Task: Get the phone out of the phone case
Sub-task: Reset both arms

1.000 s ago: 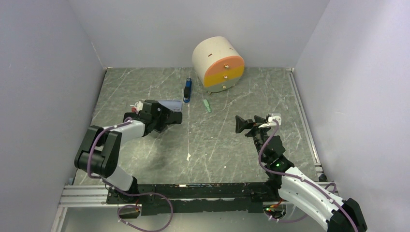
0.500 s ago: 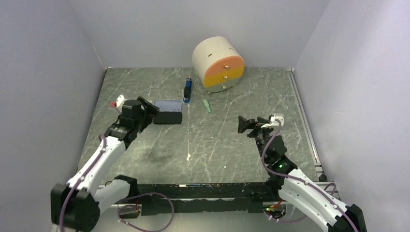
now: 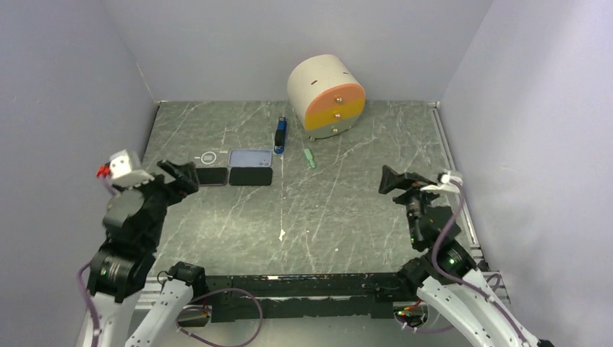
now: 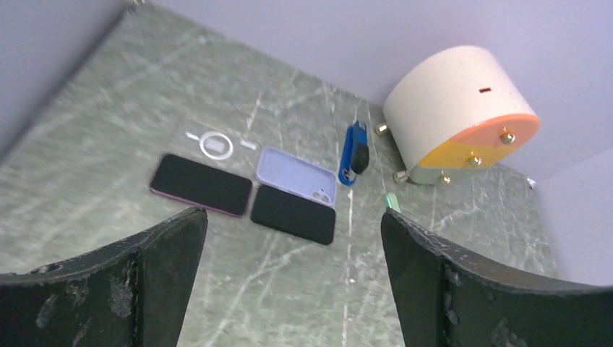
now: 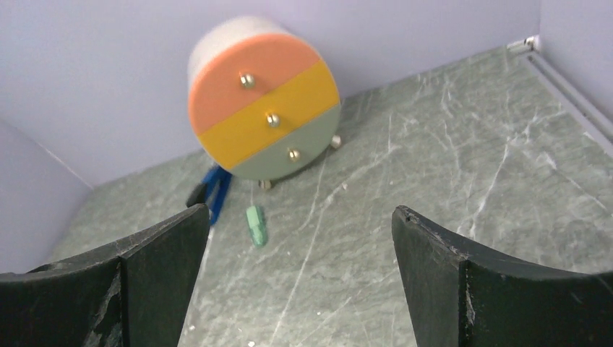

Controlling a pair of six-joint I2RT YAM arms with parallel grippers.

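A clear phone case (image 3: 209, 157) with a white ring lies flat at the back left; it also shows in the left wrist view (image 4: 215, 144). A dark-screened phone (image 3: 212, 176) with a purple edge (image 4: 201, 185) lies just in front of it, outside the case. To their right lie a lavender phone back (image 3: 251, 157) (image 4: 298, 174) and a black slab (image 3: 251, 176) (image 4: 293, 214). My left gripper (image 3: 181, 176) (image 4: 290, 238) is open and empty, raised near-left of the phones. My right gripper (image 3: 396, 181) (image 5: 300, 217) is open and empty at the right.
A round cream drawer unit (image 3: 327, 95) (image 5: 264, 108) with orange, yellow and green fronts stands at the back. A blue tool (image 3: 280, 134) (image 4: 354, 153) and a small green piece (image 3: 310, 157) (image 5: 256, 225) lie before it. Grey walls close in three sides.
My left arm has pulled back from the phones toward the near left and risen; the clear case and dark phone now lie uncovered. My right arm has drawn back to the right.
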